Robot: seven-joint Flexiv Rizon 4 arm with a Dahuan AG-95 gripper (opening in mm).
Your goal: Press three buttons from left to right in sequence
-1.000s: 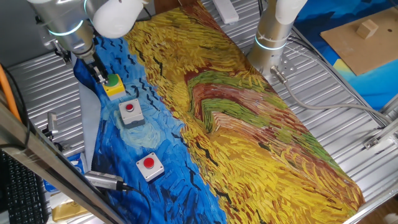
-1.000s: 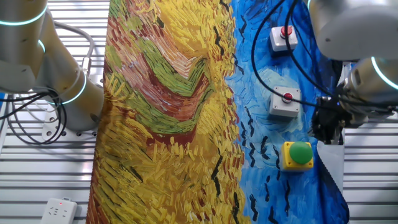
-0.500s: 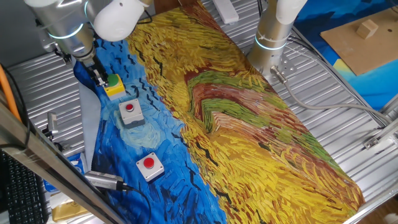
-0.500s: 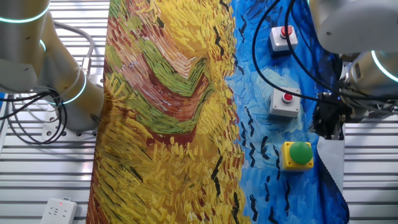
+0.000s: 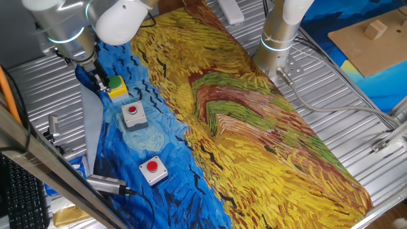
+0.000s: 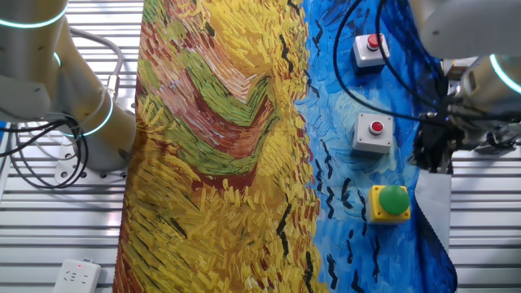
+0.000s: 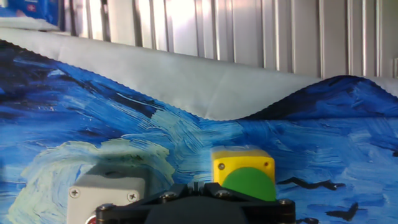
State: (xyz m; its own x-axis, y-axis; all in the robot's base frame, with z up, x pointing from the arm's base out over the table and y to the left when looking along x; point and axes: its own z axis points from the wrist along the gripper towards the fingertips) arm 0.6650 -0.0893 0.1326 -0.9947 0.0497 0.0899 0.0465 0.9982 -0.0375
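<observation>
Buttons: the green-capped yellow box [image 6: 390, 203] is seen just beside the gripper [image 6: 431, 155], two red-capped boxes [image 6: 373, 135] [image 6: 371, 49] beyond. Light, rigid boxes are judged; caps should be pressed centrally. The fingers are closed.

A painted cloth [image 5: 254, 121] covers the ribbed metal table [image 5: 356, 108].

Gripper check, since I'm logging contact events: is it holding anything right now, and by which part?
Nothing is held. The gripper hangs beside the green button without touching it; the two red buttons also sit untouched on the cloth.
</observation>
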